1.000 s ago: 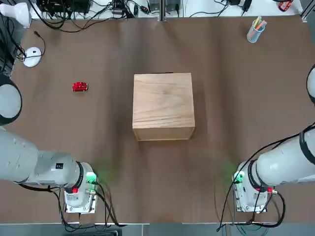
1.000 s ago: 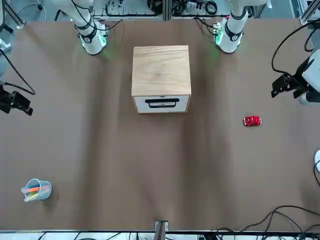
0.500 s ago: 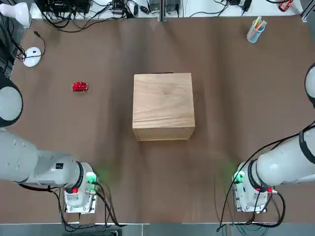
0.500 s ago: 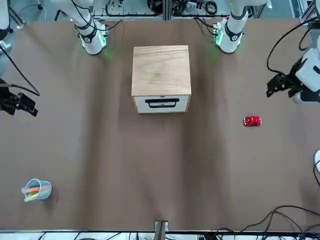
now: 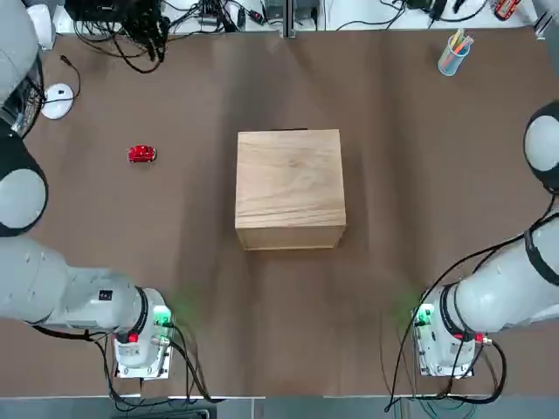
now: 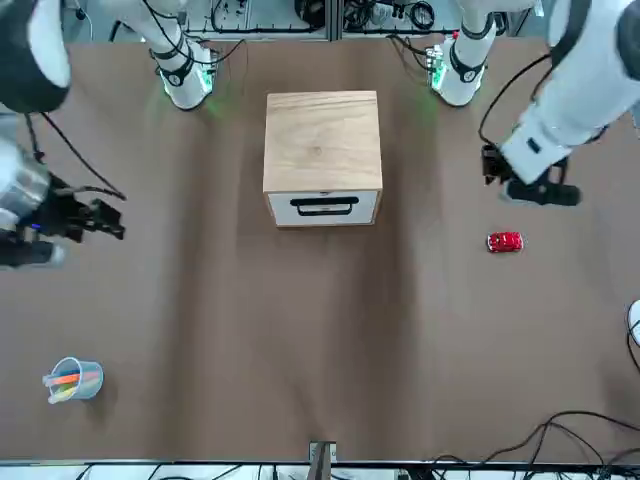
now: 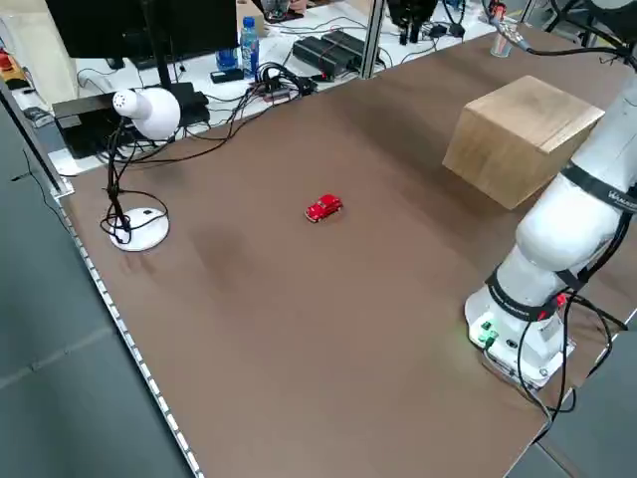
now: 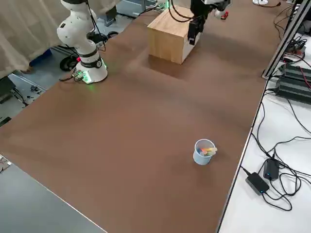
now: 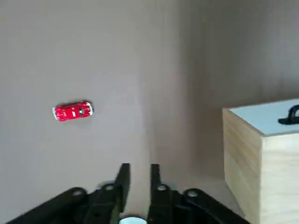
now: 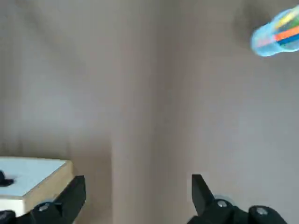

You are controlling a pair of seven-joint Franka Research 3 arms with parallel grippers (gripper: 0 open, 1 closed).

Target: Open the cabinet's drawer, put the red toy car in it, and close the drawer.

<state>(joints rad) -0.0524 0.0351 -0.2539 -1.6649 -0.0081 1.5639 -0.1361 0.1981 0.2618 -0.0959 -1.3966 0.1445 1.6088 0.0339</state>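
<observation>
The cabinet (image 5: 290, 188) stands mid-table, its drawer (image 6: 323, 208) pushed in flush, with the dark handle facing away from the arm bases. The red toy car (image 5: 141, 154) lies alone on the table to the cabinet's left, also seen as the red toy car (image 6: 505, 242) (image 9: 73, 112). My left gripper (image 6: 520, 183) hovers above the table between car and cabinet. In the left wrist view, the left gripper (image 9: 138, 175) has its fingers nearly together with nothing between them. My right gripper (image 6: 100, 215) hangs over the table's right side. The right gripper (image 10: 136, 191) is open and empty.
A blue cup of pens (image 5: 454, 52) stands at the far right corner. A white device on a round stand sits at the far left edge, with cables along the table's far edge. Both arm bases stand at the near edge.
Both arms have swung inward over the table. The left gripper has moved toward the car and cabinet, and its fingers have come together. Car and cabinet have not moved.
</observation>
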